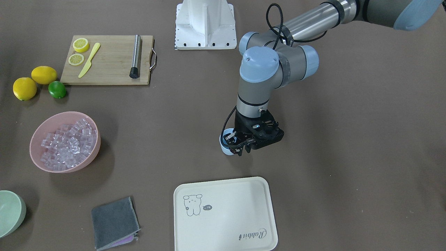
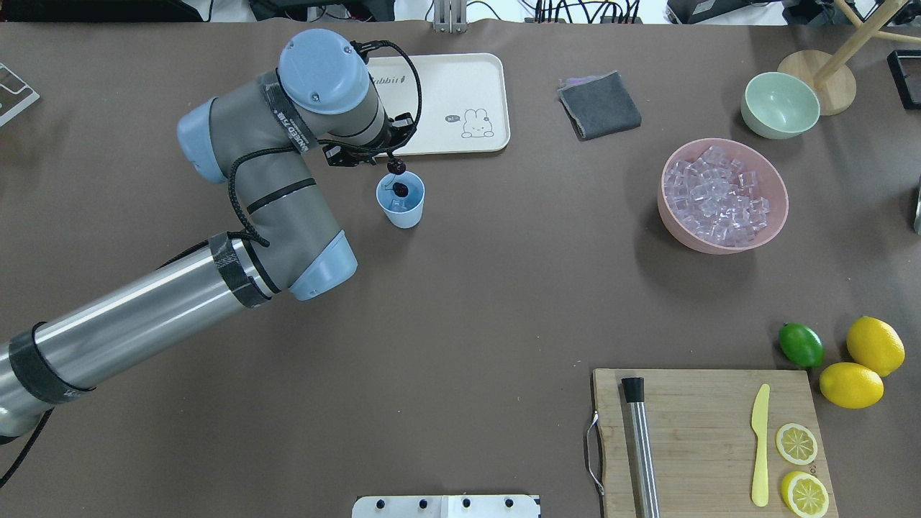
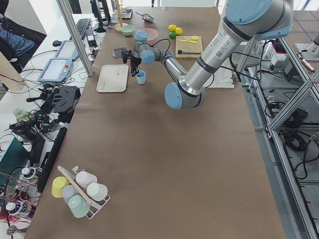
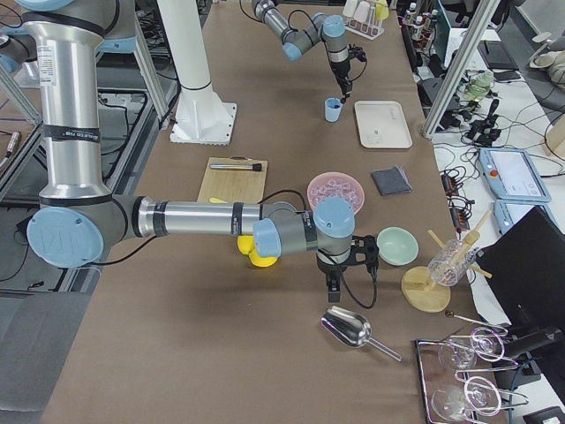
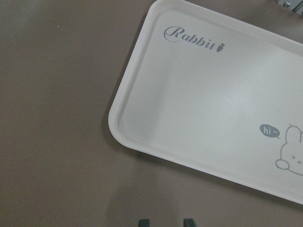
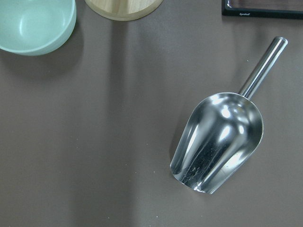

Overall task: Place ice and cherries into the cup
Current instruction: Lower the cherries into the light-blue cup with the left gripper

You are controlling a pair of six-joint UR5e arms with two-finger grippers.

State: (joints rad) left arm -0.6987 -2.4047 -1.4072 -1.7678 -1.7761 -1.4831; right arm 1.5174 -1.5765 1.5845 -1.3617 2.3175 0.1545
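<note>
The light-blue cup (image 2: 401, 201) stands upright just in front of the white tray. One dark cherry (image 2: 400, 189) lies inside the cup and the other of the cherries (image 2: 396, 167) seems to be held above its far rim. My left gripper (image 1: 243, 150) hovers at the tray side of the cup (image 1: 225, 144). Its fingertips (image 5: 144, 222) are part shut and seem to pinch a dark cherry. The ice (image 2: 716, 193) is heaped in the pink bowl (image 2: 676, 216) at the right. My right gripper (image 4: 332, 287) hangs far off above a metal scoop (image 6: 218, 142); I cannot tell whether it is open or shut.
The white tray (image 2: 496, 108) lies behind the cup. A grey cloth (image 2: 599, 104) and a pale green bowl (image 2: 781, 104) sit near the pink bowl. The cutting board (image 2: 705, 432) carries lemon slices, a yellow knife and a metal muddler. Two lemons and a lime (image 2: 800, 344) lie beside it.
</note>
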